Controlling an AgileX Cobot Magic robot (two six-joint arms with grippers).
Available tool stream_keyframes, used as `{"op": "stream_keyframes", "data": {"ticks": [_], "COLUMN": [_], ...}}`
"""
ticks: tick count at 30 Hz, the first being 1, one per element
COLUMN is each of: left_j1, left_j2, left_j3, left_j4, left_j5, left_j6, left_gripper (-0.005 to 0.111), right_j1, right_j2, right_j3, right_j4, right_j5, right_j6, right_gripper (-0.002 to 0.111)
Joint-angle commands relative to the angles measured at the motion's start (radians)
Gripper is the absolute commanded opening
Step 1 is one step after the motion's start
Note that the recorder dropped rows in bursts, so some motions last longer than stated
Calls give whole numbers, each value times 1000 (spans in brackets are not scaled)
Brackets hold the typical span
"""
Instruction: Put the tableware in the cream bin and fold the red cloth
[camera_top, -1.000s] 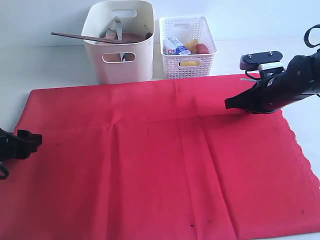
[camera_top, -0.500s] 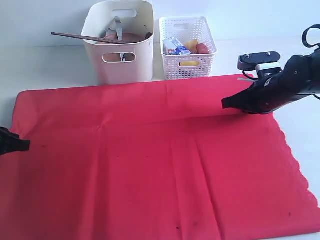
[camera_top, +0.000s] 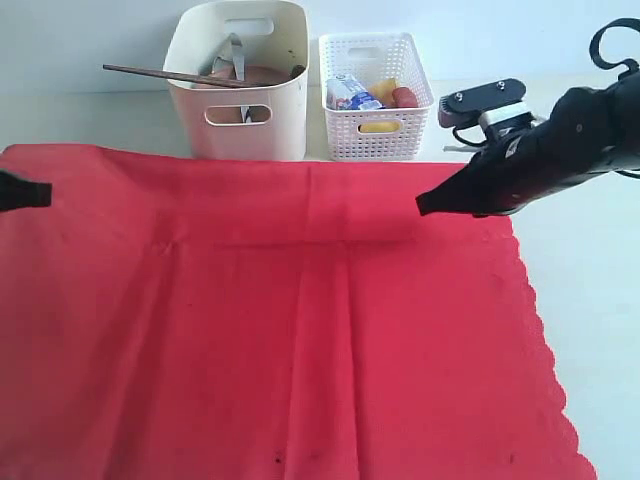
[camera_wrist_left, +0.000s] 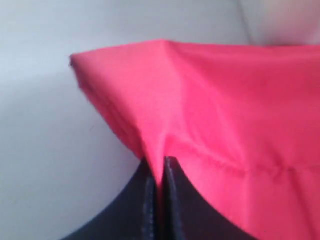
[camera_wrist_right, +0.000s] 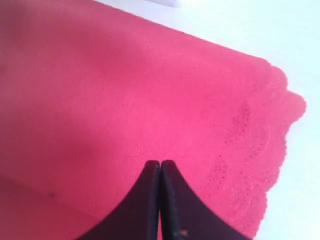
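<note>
The red cloth (camera_top: 300, 320) lies spread over the table, its scalloped edge (camera_top: 545, 350) on the right. At the left edge of the exterior view my left gripper (camera_top: 42, 193) is shut on a corner of the cloth; in the left wrist view that corner of the red cloth (camera_wrist_left: 165, 100) bunches up between the closed fingers of the gripper (camera_wrist_left: 160, 165). My right gripper (camera_top: 422, 206) is shut, its tips just above the cloth near the far right corner, and the cloth (camera_wrist_right: 125, 90) lies flat under the gripper (camera_wrist_right: 160, 165). The cream bin (camera_top: 240, 130) holds tableware; chopsticks (camera_top: 170, 75) stick out.
A white lattice basket (camera_top: 375, 125) with food items stands right of the cream bin, just beyond the cloth's far edge. Bare white table (camera_top: 590, 260) shows to the right of the cloth. The right arm's body reaches in from the right.
The cloth has slid to the left. My left gripper has carried its corner up. My right gripper has shifted left, still shut.
</note>
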Motion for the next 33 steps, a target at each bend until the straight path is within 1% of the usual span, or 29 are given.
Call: {"op": "stream_keyframes", "data": {"ticks": [1, 2, 5, 7, 8, 11, 14, 16, 19, 22, 27, 28, 31, 33], "left_j1": [-201, -245, -414, -518, -563, -665, -733, -762, -799, -837, -902, -914, -946, -962], "left_j2": [-105, -118, -126, -118, -104, -43, 64, 143, 292, 429, 608, 643, 710, 746], "left_j3": [-42, -55, -111, -152, -172, -237, -309, -360, -461, -575, -761, -802, -913, -961], "left_j4": [-5, -5, -5, -5, -5, -3, -3, -3, -3, -3, -5, -5, -5, -5], "left_j5": [55, 73, 125, 142, 147, 158, 163, 163, 163, 167, 182, 202, 250, 256], "left_j6": [-23, -23, -23, -21, -21, -12, -10, -5, -5, -5, -5, -5, -5, -5], "left_gripper": [0, 0, 0, 0, 0, 0, 0, 0, 0, 0, 0, 0, 0, 0], "right_j1": [1, 1, 1, 1, 1, -1, -1, -1, -1, -1, -1, -1, -1, -1], "right_j2": [37, 33, -31, -110, -158, -299, -439, -529, -642, -714, -742, -735, -712, -695], "right_j3": [2, 2, 2, 2, 2, 2, 2, 2, 2, 2, 2, 2, 2, 2], "right_j4": [-13, -18, -18, -40, -58, -76, -123, -174, -279, -337, -352, -352, -352, -352], "right_j5": [-10, -6, 31, 76, 102, 150, 153, 145, 138, 136, 145, 146, 148, 148], "right_j6": [-26, -26, -27, -28, -28, -24, 10, 48, 157, 221, 239, 239, 239, 239], "right_gripper": [0, 0, 0, 0, 0, 0, 0, 0, 0, 0, 0, 0, 0, 0]}}
